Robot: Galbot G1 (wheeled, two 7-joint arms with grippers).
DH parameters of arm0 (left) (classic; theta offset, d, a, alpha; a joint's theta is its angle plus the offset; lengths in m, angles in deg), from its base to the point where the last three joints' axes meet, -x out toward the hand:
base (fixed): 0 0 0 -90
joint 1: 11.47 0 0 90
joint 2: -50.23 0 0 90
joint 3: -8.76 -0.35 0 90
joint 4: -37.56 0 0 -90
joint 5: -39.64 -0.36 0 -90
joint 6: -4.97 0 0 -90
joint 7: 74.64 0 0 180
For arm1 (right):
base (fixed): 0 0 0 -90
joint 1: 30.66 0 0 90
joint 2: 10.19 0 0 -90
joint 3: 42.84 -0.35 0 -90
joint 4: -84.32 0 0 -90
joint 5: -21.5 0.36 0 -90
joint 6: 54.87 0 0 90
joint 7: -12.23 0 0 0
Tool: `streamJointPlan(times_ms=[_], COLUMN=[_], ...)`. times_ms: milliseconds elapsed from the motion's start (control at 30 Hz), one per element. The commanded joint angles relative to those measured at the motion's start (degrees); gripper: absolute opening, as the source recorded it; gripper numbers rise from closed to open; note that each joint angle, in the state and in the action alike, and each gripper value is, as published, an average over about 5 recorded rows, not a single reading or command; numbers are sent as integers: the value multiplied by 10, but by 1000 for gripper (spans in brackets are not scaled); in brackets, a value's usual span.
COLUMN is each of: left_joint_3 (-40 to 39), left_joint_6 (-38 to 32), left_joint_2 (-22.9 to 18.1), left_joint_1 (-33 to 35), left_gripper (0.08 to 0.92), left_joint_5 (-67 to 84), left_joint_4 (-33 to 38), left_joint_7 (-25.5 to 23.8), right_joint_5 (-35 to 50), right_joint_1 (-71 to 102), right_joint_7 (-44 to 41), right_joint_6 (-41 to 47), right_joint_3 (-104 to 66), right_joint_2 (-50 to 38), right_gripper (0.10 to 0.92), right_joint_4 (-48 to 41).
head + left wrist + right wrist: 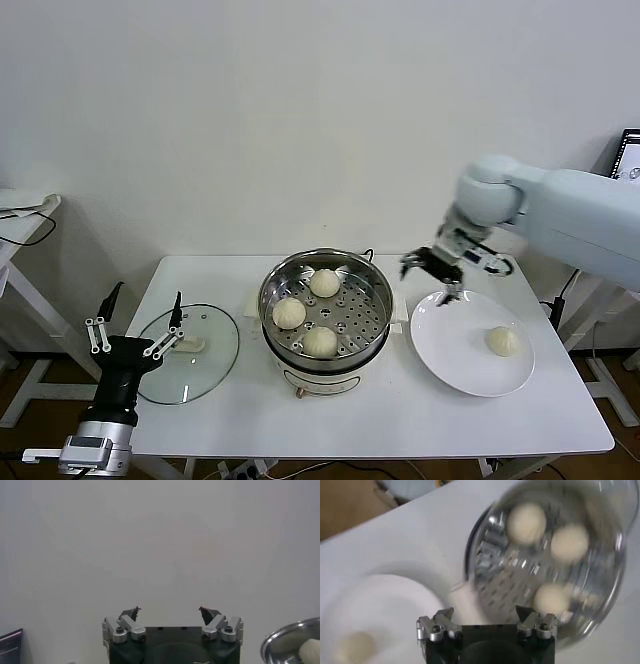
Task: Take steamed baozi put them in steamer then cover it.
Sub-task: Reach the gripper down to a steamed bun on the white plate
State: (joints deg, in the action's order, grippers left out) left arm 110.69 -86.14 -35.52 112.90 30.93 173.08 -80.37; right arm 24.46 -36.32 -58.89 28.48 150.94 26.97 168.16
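The left gripper [138, 318] is parked at the near left corner of the white table [250, 420], pointing roughly level toward the back wall, fingers spread apart and holding nothing; the left wrist view confirms the gap between its fingertips [170, 612] against a bare wall. Just beyond it, at the table's 9 o'clock side, the glass lid [190, 352] lies flat with its white handle [190, 345] uppermost. At table centre stands the steamer [326, 308], a shiny steel pot on a cream base, uncovered. Three steamed baozi rest on its perforated tray: one at 6 o'clock [320, 341], one at 9 o'clock [289, 312], one at 12 o'clock [324, 282], each apart from the others. To the steamer's 3 o'clock side, a white plate [455, 345] carries the fourth baozi [503, 340], positioned toward the plate's right portion. Farther back, the right gripper [432, 272] hangs above the gap between the steamer's rim and the far edge of the plate, at roughly the plate's 11 o'clock. Its fingers stand apart and are empty, as the right wrist view [485, 617] shows, with the steamer [600, 605] and plate [380, 600] both below it.
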Motion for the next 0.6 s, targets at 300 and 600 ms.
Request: streamJointPlan(times_ms=[300, 600], left_joint_3=[-21, -22], left_joint_6=[-1, -1], left_joint_2=[-2, -2], left_joint_1=[-5, -10], left_gripper=[823, 823], left_joint_5=[-10, -13], left_joint_4=[-9, -18], left_joint_7=[2, 2], right_joint_5=[-163, -219], right_joint_1=[301, 389], right_joint_7=[-41, -16], right_joint_6=[97, 98], right_joint_3=[-282, -375], right_joint_2=[-53, -14], right_gripper=[823, 823], right_joint_4=[-190, -248])
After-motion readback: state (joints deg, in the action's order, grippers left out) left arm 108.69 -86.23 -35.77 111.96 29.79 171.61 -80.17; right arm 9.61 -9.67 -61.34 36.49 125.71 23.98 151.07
